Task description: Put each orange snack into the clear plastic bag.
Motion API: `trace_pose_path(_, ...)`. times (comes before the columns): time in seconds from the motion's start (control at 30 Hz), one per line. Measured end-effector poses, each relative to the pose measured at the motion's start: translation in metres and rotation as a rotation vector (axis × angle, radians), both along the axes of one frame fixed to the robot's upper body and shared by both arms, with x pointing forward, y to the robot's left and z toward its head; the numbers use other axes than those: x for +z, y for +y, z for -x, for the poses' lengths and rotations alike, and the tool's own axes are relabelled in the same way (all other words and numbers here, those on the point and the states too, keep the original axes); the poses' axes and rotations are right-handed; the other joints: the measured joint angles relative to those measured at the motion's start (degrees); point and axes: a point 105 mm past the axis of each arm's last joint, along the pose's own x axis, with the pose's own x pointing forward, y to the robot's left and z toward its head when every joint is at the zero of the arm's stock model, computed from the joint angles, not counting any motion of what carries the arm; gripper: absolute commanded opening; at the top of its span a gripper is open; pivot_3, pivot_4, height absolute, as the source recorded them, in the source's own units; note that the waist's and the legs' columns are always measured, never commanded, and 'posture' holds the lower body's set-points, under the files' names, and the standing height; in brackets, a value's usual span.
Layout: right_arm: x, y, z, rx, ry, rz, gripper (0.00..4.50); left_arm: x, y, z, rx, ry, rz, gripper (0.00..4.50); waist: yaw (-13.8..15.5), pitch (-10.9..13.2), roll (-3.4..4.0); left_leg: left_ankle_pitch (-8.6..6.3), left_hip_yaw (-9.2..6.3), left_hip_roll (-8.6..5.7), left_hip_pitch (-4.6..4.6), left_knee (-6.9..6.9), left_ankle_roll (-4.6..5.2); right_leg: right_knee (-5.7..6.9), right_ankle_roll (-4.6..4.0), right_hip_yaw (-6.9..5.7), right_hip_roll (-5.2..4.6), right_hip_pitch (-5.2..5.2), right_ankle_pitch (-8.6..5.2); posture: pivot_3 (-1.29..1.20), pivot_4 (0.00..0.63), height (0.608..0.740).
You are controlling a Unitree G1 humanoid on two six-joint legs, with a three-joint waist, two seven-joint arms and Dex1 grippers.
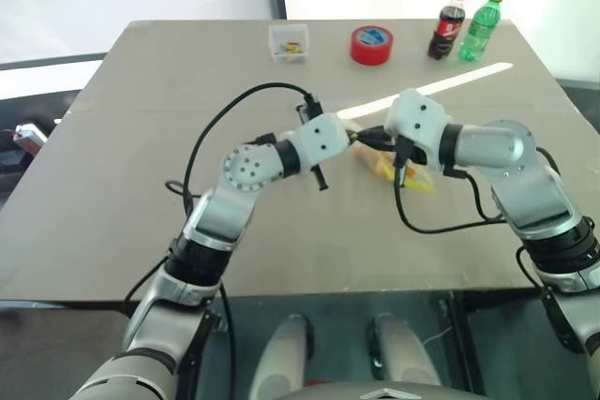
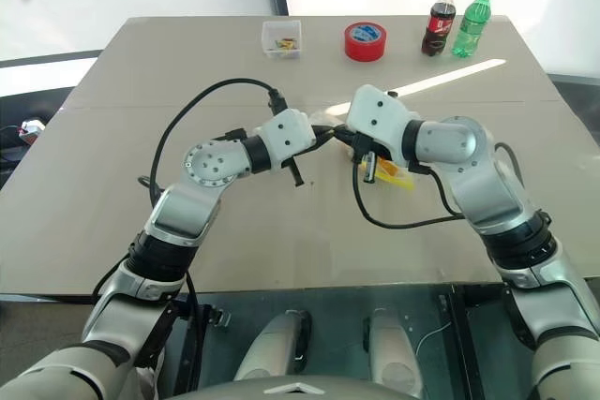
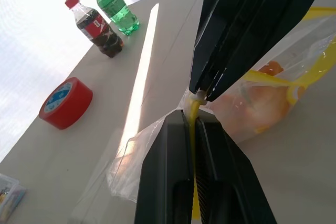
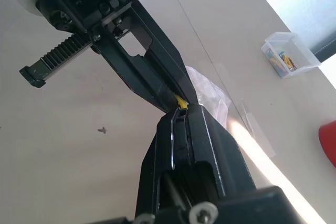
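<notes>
Above mid-table (image 1: 141,231), the left gripper (image 3: 193,121) and right gripper (image 4: 181,109) meet tip to tip, each with fingers pinched shut on the yellow strip of the clear plastic bag (image 3: 252,103). Bag hangs between them, just off the surface. Orange snacks (image 3: 262,100) sit inside it. Red tape roll (image 1: 371,44) and two bottles (image 1: 464,25) stand at the far edge.

Both arms: silver-grey rounded shells with black joint bands. White boxy wrist housings. Black cables loop from each forearm. Left gripper (image 1: 354,137) and right gripper (image 1: 367,139): flat black fingers, toothed rack, visible screws.
</notes>
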Motion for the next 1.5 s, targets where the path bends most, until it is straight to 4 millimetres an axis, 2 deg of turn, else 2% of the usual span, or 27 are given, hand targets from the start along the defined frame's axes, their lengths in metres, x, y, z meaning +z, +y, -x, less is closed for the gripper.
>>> trace_pose_path(0.43, 0.0005, -0.0001, -0.0008, 0.007, -0.027, 0.012, 0.02, 0.0008, -0.0014, -0.0006, 0.005, -0.004, 0.014, 0.00, 0.00, 0.00, 0.00, 0.00, 0.00, 0.00, 0.00, 0.00, 0.00, 0.00, 0.00, 0.00, 0.00, 0.00, 0.00, 0.00, 0.150, 0.740)
trace_pose_path(0.57, -0.0006, -0.0005, -0.0009, 0.006, -0.017, 0.014, 1.24, 0.0012, -0.0020, -0.0004, 0.004, -0.006, 0.017, 0.00, 0.00, 0.00, 0.00, 0.00, 0.00, 0.00, 0.00, 0.00, 0.00, 0.00, 0.00, 0.00, 0.00, 0.00, 0.00, 0.00, 0.150, 0.740)
trace_pose_path(0.97, -0.0012, -0.0025, -0.0037, -0.013, -0.029, 0.024, 1.24, 0.0019, -0.0022, -0.0009, 0.010, -0.010, 0.023, 0.00, 0.00, 0.00, 0.00, 0.00, 0.00, 0.00, 0.00, 0.01, 0.00, 0.01, 0.00, 0.00, 0.00, 0.00, 0.00, 0.00, 0.150, 0.740)
trace_pose_path(1.0, -0.0012, -0.0025, -0.0036, -0.013, -0.029, 0.024, 0.72, 0.0019, -0.0021, -0.0009, 0.010, -0.010, 0.023, 0.00, 0.00, 0.00, 0.00, 0.00, 0.00, 0.00, 0.00, 0.01, 0.00, 0.01, 0.00, 0.00, 0.00, 0.00, 0.00, 0.00, 0.150, 0.740)
trace_pose_path(1.07, -0.0012, -0.0024, -0.0036, -0.013, -0.029, 0.024, 0.04, 0.0018, -0.0021, -0.0009, 0.010, -0.010, 0.023, 0.00, 0.00, 0.00, 0.00, 0.00, 0.00, 0.00, 0.00, 0.00, 0.00, 0.01, 0.00, 0.00, 0.00, 0.00, 0.00, 0.00, 0.150, 0.740)
trace_pose_path(1.5, -0.0012, -0.0017, -0.0042, -0.017, -0.037, 0.022, 0.04, 0.0015, -0.0007, -0.0011, 0.014, -0.014, 0.021, 0.00, 0.00, 0.00, 0.00, 0.00, 0.00, 0.00, 0.00, 0.01, 0.00, 0.01, 0.00, 0.00, 0.00, 0.00, 0.00, 0.00, 0.150, 0.740)
